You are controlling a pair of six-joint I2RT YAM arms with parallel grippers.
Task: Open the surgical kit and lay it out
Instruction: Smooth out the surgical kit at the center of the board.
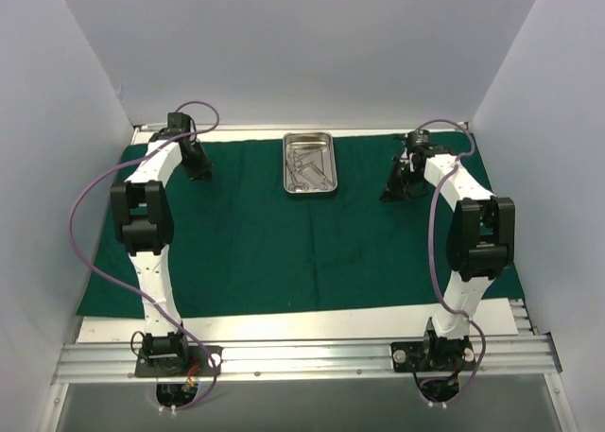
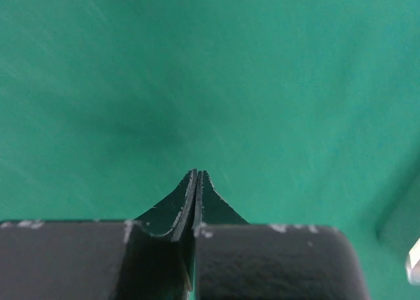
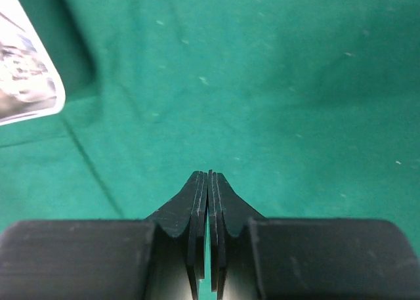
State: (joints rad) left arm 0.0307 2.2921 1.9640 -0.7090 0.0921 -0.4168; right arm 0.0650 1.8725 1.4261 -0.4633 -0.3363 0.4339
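Surgical kit, partly laid out. Item one: dark green drape [image 1: 284, 252], spread flat across most of the worktop [image 1: 284, 326], filling the middle of the top view, with faint fold lines. Item two: steel tray [image 1: 310, 163], upper centre of the frame, standing on the drape near its far edge; its corner shows at the upper left of the right wrist view [image 3: 26, 83]. Item three: silver instruments [image 1: 308, 170], all inside the tray and overlapping, too small to count or sort. Left arm [image 1: 151, 215]: left jaws pressed together low over bare drape, upper left of the frame, well apart from the tray. Right arm [image 1: 477, 229]: right jaws likewise together over the drape, just right of the tray. No cloth visibly caught in either pair. Hazards, as judged: the instruments lie tangled, so lifting one could drag another out; any pinch or snag of the drape would tug the tray along and spill its contents.
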